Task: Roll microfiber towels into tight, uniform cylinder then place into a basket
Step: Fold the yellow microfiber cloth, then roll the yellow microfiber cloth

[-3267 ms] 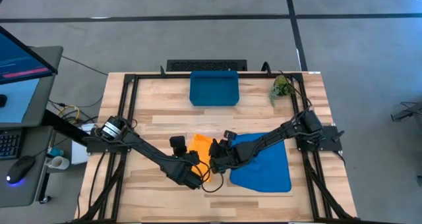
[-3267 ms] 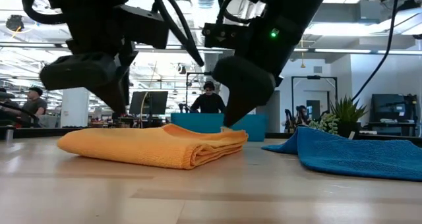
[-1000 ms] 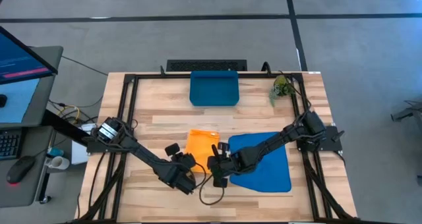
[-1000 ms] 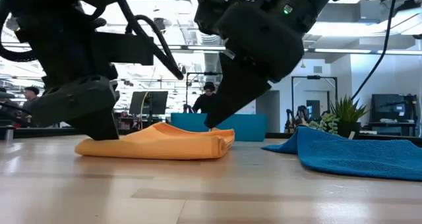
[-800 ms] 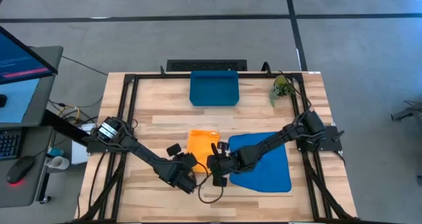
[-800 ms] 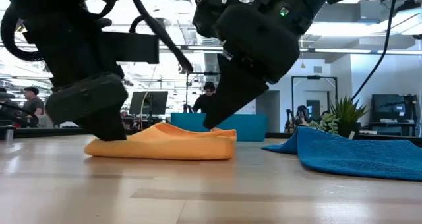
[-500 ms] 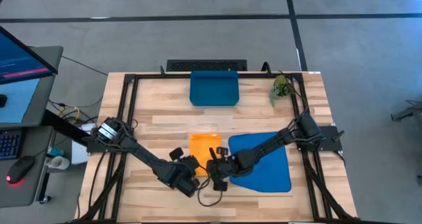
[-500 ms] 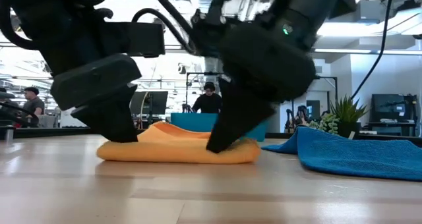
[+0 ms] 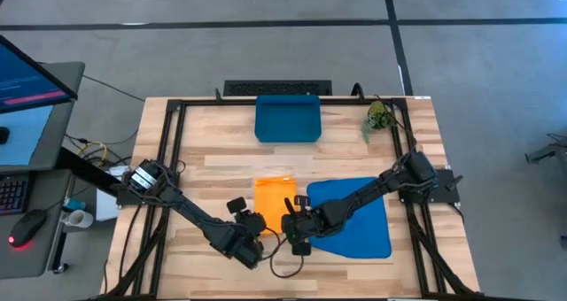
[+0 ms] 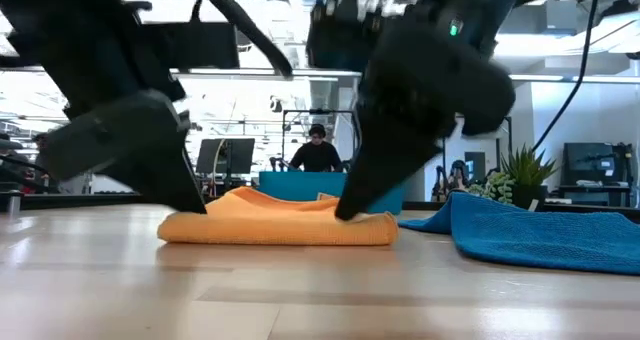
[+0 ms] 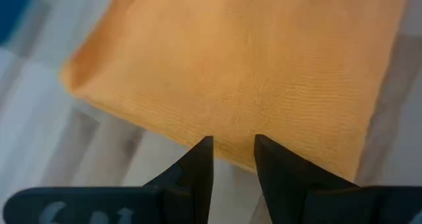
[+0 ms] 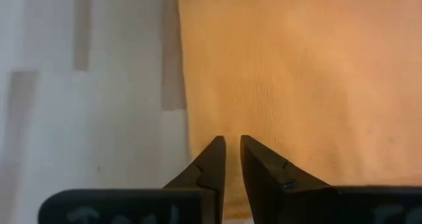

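Wooden table, orange towel at 6 o'clock, left gripper and right gripper at its near edge, jaws narrowly parted.

Bright even overhead light, soft shadows, backlit dark motion-blurred arms in low view, wrist views slightly soft

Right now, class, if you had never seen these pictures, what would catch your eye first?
First, the orange towel, folded flat near the table's front middle, with the left gripper and the right gripper both down at its near edge. Next, the blue towel spread flat to its right, and the empty dark-blue basket at the back.
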Controlling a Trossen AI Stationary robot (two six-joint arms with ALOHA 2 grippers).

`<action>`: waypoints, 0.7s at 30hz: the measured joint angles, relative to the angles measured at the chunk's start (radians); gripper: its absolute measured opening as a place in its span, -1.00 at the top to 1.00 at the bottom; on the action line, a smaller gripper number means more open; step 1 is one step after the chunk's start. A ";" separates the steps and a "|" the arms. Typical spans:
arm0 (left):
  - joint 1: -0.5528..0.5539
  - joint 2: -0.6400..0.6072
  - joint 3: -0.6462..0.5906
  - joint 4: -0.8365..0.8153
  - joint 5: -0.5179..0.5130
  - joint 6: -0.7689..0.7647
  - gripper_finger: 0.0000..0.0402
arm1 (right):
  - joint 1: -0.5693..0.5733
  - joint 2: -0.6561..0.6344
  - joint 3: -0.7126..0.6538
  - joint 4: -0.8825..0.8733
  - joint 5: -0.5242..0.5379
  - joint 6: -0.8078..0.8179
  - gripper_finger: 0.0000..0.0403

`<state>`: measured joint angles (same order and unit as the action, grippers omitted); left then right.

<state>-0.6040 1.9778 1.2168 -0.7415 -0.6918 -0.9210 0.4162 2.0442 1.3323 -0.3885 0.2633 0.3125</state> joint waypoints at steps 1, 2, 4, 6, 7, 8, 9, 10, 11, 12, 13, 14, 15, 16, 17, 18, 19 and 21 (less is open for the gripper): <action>-0.009 0.000 0.014 -0.033 -0.024 -0.002 0.49 | 0.002 -0.011 0.000 -0.008 0.011 -0.005 0.65; -0.019 0.000 0.029 -0.069 -0.046 -0.009 0.49 | 0.006 -0.022 0.000 -0.024 0.028 -0.007 0.65; -0.040 0.000 0.060 -0.146 -0.086 -0.036 0.49 | 0.010 -0.043 0.000 -0.055 0.060 -0.007 0.65; -0.064 0.000 0.095 -0.231 -0.120 -0.064 0.49 | 0.021 -0.074 0.000 -0.111 0.088 -0.007 0.65; -0.078 0.000 0.112 -0.272 -0.139 -0.074 0.49 | 0.031 -0.090 0.000 -0.136 0.103 -0.007 0.65; -0.092 0.000 0.127 -0.302 -0.155 -0.080 0.49 | 0.046 -0.104 0.001 -0.153 0.119 -0.005 0.65; -0.108 0.000 0.139 -0.324 -0.175 -0.079 0.49 | 0.065 -0.117 0.002 -0.173 0.140 0.001 0.65; -0.127 0.000 0.147 -0.335 -0.200 -0.051 0.49 | 0.087 -0.127 0.002 -0.197 0.165 0.007 0.65; -0.149 0.000 0.151 -0.334 -0.225 0.003 0.49 | 0.110 -0.136 0.002 -0.211 0.188 0.012 0.65; -0.172 0.000 0.151 -0.319 -0.245 0.061 0.49 | 0.134 -0.144 0.002 -0.220 0.215 0.013 0.65; -0.195 0.000 0.150 -0.298 -0.260 0.116 0.49 | 0.157 -0.150 0.002 -0.231 0.243 0.011 0.65; -0.214 0.000 0.150 -0.272 -0.272 0.161 0.49 | 0.181 -0.153 0.002 -0.234 0.270 0.003 0.65; -0.230 0.000 0.150 -0.242 -0.283 0.202 0.49 | 0.204 -0.153 0.002 -0.233 0.296 -0.002 0.65; -0.244 0.000 0.150 -0.212 -0.288 0.240 0.49 | 0.226 -0.153 0.002 -0.235 0.314 -0.005 0.65; -0.254 0.001 0.150 -0.186 -0.288 0.275 0.49 | 0.244 -0.148 0.002 -0.233 0.326 -0.007 0.65; -0.259 0.002 0.150 -0.159 -0.287 0.303 0.49 | 0.259 -0.143 0.002 -0.229 0.334 -0.013 0.65; -0.261 0.002 0.150 -0.132 -0.282 0.326 0.49 | 0.271 -0.137 0.002 -0.232 0.337 -0.026 0.65; -0.259 0.002 0.150 -0.082 -0.259 0.359 0.49 | 0.288 -0.117 0.002 -0.224 0.337 -0.031 0.65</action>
<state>-0.8635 1.9797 1.3670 -0.8237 -0.9507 -0.5618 0.7042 1.9272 1.3342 -0.6122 0.6003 0.2814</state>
